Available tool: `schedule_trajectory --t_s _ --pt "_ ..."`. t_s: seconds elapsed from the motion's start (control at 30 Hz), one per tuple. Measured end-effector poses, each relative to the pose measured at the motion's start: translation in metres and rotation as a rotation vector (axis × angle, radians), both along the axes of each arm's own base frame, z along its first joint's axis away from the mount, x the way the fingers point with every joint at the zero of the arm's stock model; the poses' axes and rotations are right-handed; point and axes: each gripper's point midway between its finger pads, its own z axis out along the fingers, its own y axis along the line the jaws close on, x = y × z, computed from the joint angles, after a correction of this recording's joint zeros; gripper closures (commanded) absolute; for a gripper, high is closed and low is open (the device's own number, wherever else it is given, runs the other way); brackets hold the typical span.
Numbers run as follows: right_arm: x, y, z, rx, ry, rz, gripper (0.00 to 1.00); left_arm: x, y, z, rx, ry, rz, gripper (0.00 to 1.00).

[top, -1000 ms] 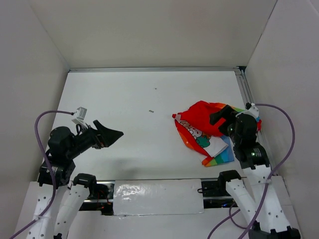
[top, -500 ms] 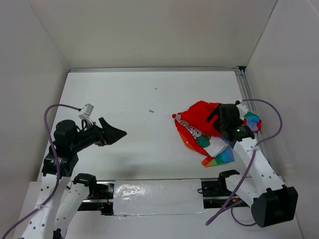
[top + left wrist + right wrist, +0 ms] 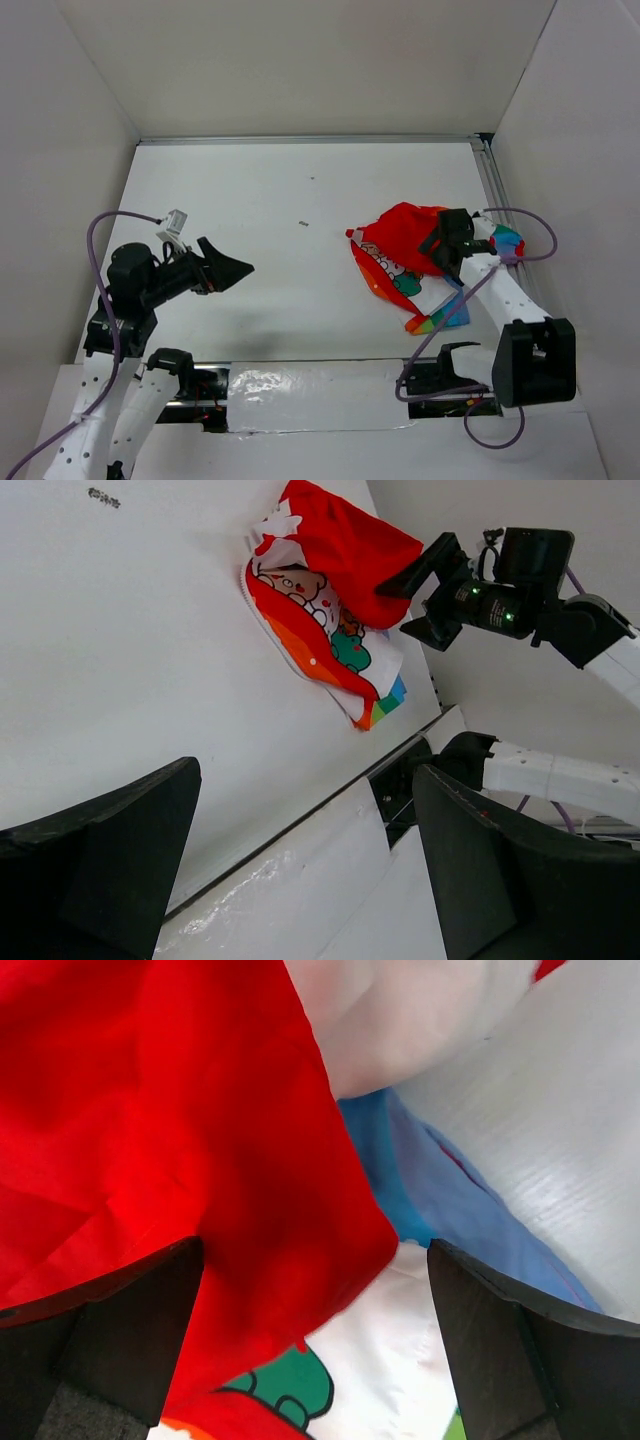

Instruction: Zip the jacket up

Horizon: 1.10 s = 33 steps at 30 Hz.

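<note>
The jacket [image 3: 398,252] lies crumpled at the table's right side, red on top with rainbow stripes and cartoon prints; it also shows in the left wrist view [image 3: 330,575]. My right gripper [image 3: 438,245] is open directly over it, jaws spread on either side of a red fold [image 3: 200,1160] above white and blue fabric. My left gripper [image 3: 228,269] is open and empty, held above the table's left side, far from the jacket. The zipper is not distinguishable.
White walls enclose the table; a metal rail [image 3: 492,180] runs along the right edge. Two small dark specks [image 3: 303,224] lie mid-table. A shiny taped strip [image 3: 315,395] lies at the near edge between the arm bases.
My right arm stretched forward and lowered, bringing its gripper down onto the jacket's right part. My left gripper held nearly still.
</note>
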Motion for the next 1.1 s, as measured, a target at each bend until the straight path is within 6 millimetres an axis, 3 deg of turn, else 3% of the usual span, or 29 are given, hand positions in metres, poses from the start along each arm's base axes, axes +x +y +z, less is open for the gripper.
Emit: schedule_trajectory --t_s 0.1,0.13,0.17,0.2,0.3,0.4,0.5,0.6,0.73,0.8,0.9,1.0,1.1 --pt "0.005 0.006 -0.015 0.018 0.041 0.037 0.32 0.002 0.000 -0.003 0.002 0.016 0.000 0.01" --pt "0.007 0.008 -0.017 0.026 0.043 0.045 0.54 0.003 0.000 -0.004 0.003 0.020 0.001 0.01" --pt "0.009 0.010 -0.018 0.031 0.044 0.063 0.65 0.003 0.000 -0.004 0.004 0.023 0.002 0.01" --pt "0.012 0.014 -0.018 0.042 0.040 0.081 0.97 0.003 0.000 -0.004 0.004 0.024 0.003 0.01" --pt "0.023 0.028 -0.005 0.077 0.008 0.157 1.00 0.003 0.000 -0.004 0.004 0.024 0.003 0.01" --pt "0.050 0.057 0.037 0.088 -0.087 0.288 1.00 0.002 0.000 -0.005 0.003 0.024 0.003 0.01" --pt "0.076 0.122 0.117 0.102 -0.263 0.511 1.00 0.000 0.000 -0.005 0.000 0.017 0.003 0.01" --pt "0.078 0.200 0.204 0.133 -0.434 0.748 1.00 -0.002 0.000 -0.003 -0.002 0.007 0.003 0.01" --pt "0.053 0.294 0.311 0.187 -0.625 1.020 1.00 -0.005 0.002 -0.004 0.001 0.011 0.010 0.01" --pt "0.033 0.326 0.356 0.214 -0.710 1.122 1.00 -0.005 0.003 -0.006 0.005 0.024 0.021 0.01" --pt "0.011 0.341 0.409 0.247 -0.827 1.192 1.00 -0.005 0.006 -0.009 0.008 0.049 0.047 0.01" --pt "0.003 0.322 0.440 0.247 -0.908 1.171 1.00 -0.005 0.009 -0.009 0.008 0.064 0.070 0.01" --pt "0.001 0.292 0.450 0.225 -0.937 1.123 1.00 -0.006 0.011 -0.009 0.011 0.062 0.083 0.01"
